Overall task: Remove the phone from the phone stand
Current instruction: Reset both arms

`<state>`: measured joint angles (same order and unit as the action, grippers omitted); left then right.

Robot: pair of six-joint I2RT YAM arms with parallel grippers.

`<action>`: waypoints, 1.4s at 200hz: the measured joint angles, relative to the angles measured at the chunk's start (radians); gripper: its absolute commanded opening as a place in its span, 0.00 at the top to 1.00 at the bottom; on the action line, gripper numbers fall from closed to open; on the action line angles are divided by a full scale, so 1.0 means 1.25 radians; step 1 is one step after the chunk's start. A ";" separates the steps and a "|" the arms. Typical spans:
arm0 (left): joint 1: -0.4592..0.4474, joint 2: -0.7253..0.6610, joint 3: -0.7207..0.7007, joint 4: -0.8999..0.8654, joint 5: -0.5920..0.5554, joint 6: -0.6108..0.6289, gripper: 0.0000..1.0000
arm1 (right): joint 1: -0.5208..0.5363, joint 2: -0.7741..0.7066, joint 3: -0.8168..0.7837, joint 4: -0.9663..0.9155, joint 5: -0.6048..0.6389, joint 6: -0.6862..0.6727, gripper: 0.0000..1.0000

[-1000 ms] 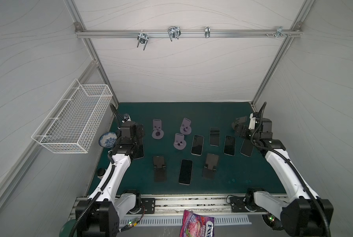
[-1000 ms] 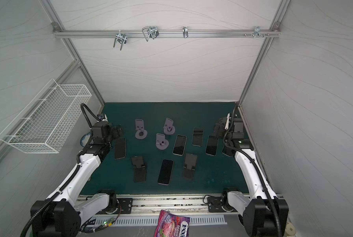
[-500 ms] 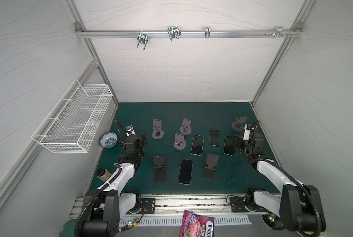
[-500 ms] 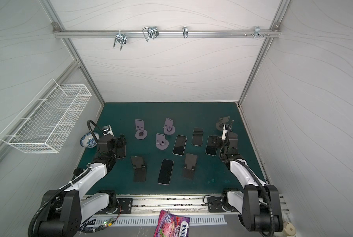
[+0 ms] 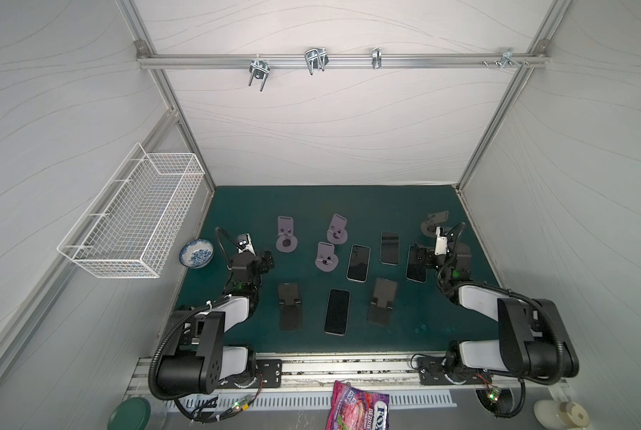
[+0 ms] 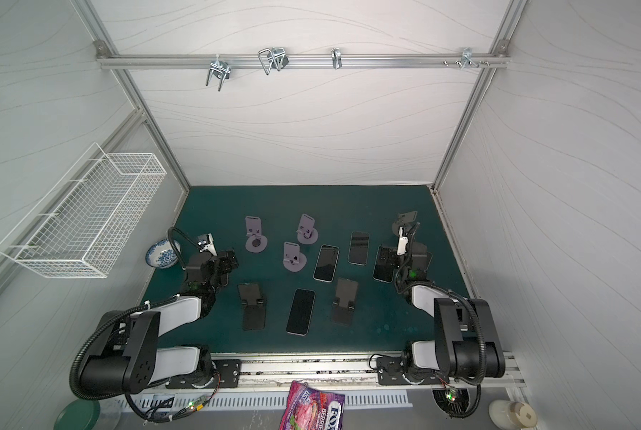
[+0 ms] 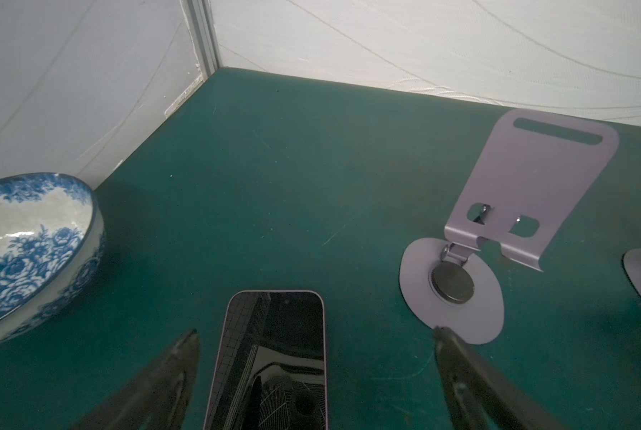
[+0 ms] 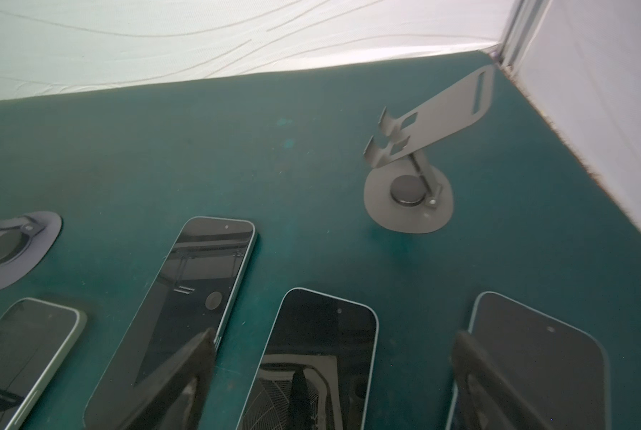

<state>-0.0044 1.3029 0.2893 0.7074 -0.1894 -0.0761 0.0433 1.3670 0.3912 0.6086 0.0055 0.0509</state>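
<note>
1. Fingers of the left gripper (image 7: 316, 331) are spread wide and hold nothing. They straddle the end of a lilac-edged phone (image 7: 274, 357) that lies flat, screen up, on the green mat (image 7: 274, 167).
2. The right gripper (image 8: 334, 335) is also fully parted and holds nothing. It sits low over a blue-edged phone (image 8: 319, 357), which lies flat between its fingers.
3. A second blue-edged phone (image 8: 535, 353) lies partly behind one finger. On the other side are a pale-edged phone (image 8: 196, 283) and a green-edged phone (image 8: 24, 346), all flat on the mat.
4. A lilac stand (image 7: 497, 223) is upright just beside the lilac-edged phone, with one fingertip close to its round base. A blue-and-white bowl (image 7: 32, 242) sits on the opposite side.
5. A grey stand (image 8: 412, 178), its plate tilted, sits apart beyond the right gripper, near the corner.
6. In a top view, two black folding stands (image 5: 289, 303) (image 5: 381, 299) flank a dark phone (image 5: 337, 312) nearer the arm bases.
</note>
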 measured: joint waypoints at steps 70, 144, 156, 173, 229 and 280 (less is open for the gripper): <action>0.000 0.152 -0.050 0.255 0.041 0.035 0.01 | -0.007 0.153 -0.008 0.176 -0.096 -0.017 0.01; 0.001 0.211 0.023 0.237 -0.018 0.022 0.01 | 0.011 0.159 0.037 0.162 -0.034 -0.014 0.01; 0.004 0.210 0.070 0.197 -0.038 0.012 0.01 | 0.015 0.159 0.037 0.159 -0.026 -0.014 0.01; 0.007 0.205 0.089 0.183 -0.057 0.003 0.01 | 0.016 0.159 0.037 0.154 -0.017 -0.015 0.01; 0.008 0.205 0.084 0.129 -0.079 -0.005 0.01 | 0.025 0.159 0.037 0.142 0.004 -0.020 0.01; -0.009 0.205 0.084 0.125 -0.100 0.001 0.01 | 0.027 0.159 0.037 0.140 0.011 -0.020 0.01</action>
<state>-0.0158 1.5593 0.3943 0.8635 -0.3149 -0.0746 0.0772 1.5654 0.4377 0.7834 0.0193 0.0254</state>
